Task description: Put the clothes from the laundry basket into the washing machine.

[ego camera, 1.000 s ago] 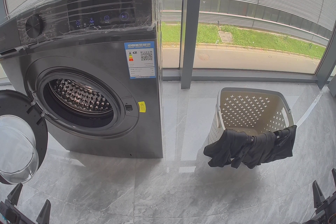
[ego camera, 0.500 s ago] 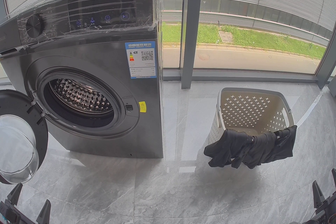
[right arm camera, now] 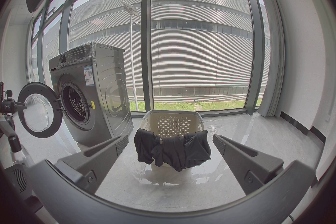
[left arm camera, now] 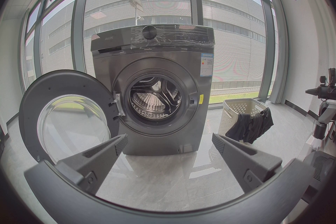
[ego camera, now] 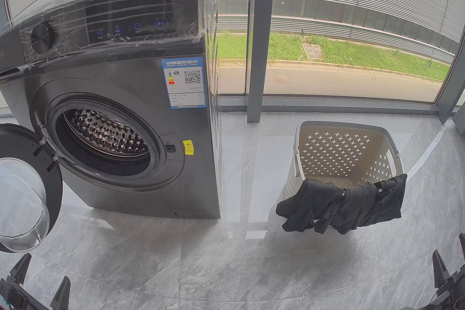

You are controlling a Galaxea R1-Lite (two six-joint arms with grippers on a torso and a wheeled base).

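Obs for you: grey front-load washing machine (ego camera: pixel 126 98) stands on robot's L side, on the grey marble floor (ego camera: pixel 242 267), in front of the window wall (ego camera: pixel 348 10). Round door (ego camera: pixel 24 199) is swung wide open to the L, glass porthole facing sideways toward robot; perforated steel drum (ego camera: pixel 104 134) exposed. Control panel (ego camera: pixel 126 18) w/ knob (ego camera: pixel 42 38) is under clear plastic wrap; blue-edged label (ego camera: pixel 184 82) and small yellow sticker (ego camera: pixel 188 147) on the front, R of the opening. White laundry basket (ego camera: pixel 339 151) sits on the floor to the R of the machine, well apart from it, near the window. Black clothes (ego camera: pixel 339 207) are draped over the basket's near rim, most of the fabric hanging down the outside wall, one end up by the R handle slot; whether the lowest fold touches the floor you can't tell. L gripper (ego camera: pixel 44 270) is low at near L, below the open door and apart from it, jaws spread wide, nothing between them. R gripper (ego camera: pixel 450 255) is low at near R, on the near side of the basket and well apart from it, jaws likewise spread, nothing held. In R wrist cam you look straight at the basket w/ the clothes framed between the two jaws; in L wrist cam the drum opening sits between the jaws.
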